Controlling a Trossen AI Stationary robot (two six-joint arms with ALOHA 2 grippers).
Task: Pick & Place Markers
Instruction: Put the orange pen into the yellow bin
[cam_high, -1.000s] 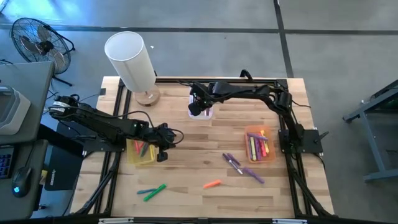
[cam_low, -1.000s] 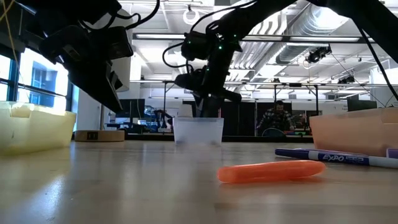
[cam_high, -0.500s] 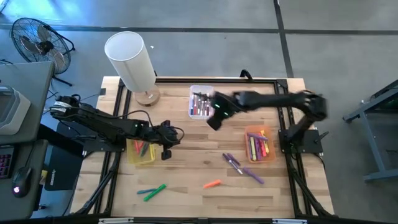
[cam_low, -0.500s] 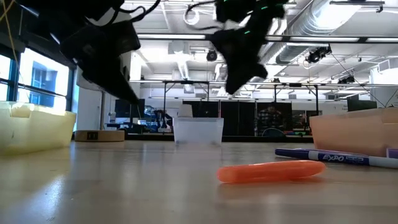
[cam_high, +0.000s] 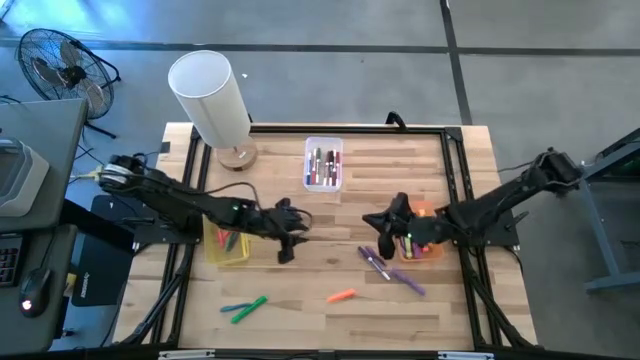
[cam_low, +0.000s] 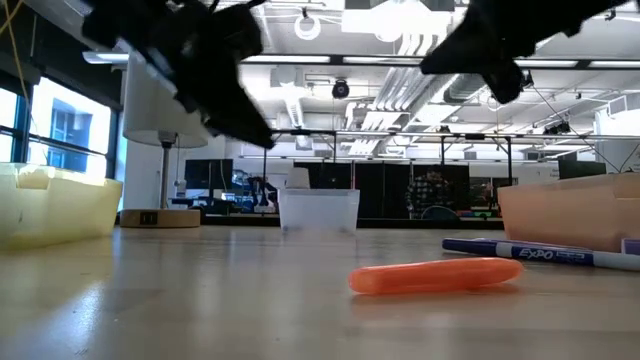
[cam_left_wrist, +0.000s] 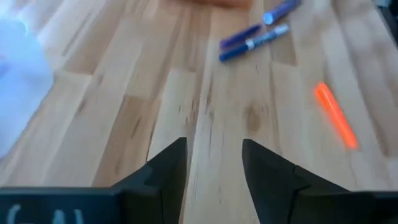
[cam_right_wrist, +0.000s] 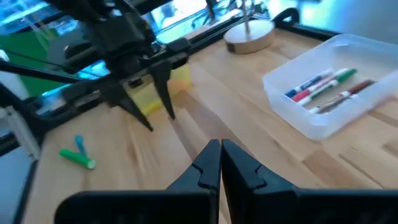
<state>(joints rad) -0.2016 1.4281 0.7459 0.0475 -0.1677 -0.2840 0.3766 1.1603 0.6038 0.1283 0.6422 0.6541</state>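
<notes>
Across the wooden table (cam_high: 300, 290) in the high view, the sorting is looking partly done: markers are already lying in the clear bin (cam_high: 323, 163) at upper centre, in the yellow bin (cam_high: 228, 243) at left and in the orange bin (cam_high: 417, 233) at right. Loose ones are still waiting on the boards: three purple markers (cam_high: 390, 268) right of centre, an orange marker (cam_high: 341, 296) below them, and a green marker (cam_high: 247, 308) with a blue marker (cam_high: 234, 306) toward the lower left, so several picks seem to be left. The left gripper (cam_high: 287, 236) is hanging just right of the yellow bin with its fingers spread and nothing between them; the left wrist view is confirming this, showing bare boards between the two dark fingers (cam_left_wrist: 165, 177) and the purple and orange markers farther off. The right gripper (cam_high: 383, 230) is sitting just left of the orange bin, above the purple markers, clenched and carrying nothing; its wrist view is showing the two fingers (cam_right_wrist: 208, 165) pressed together, which the high view cannot settle. That same view is also revealing the colours inside the clear bin. The low view is giving the orange marker lying flat on the wood at centre, and a printed brand name on one purple marker at right.
</notes>
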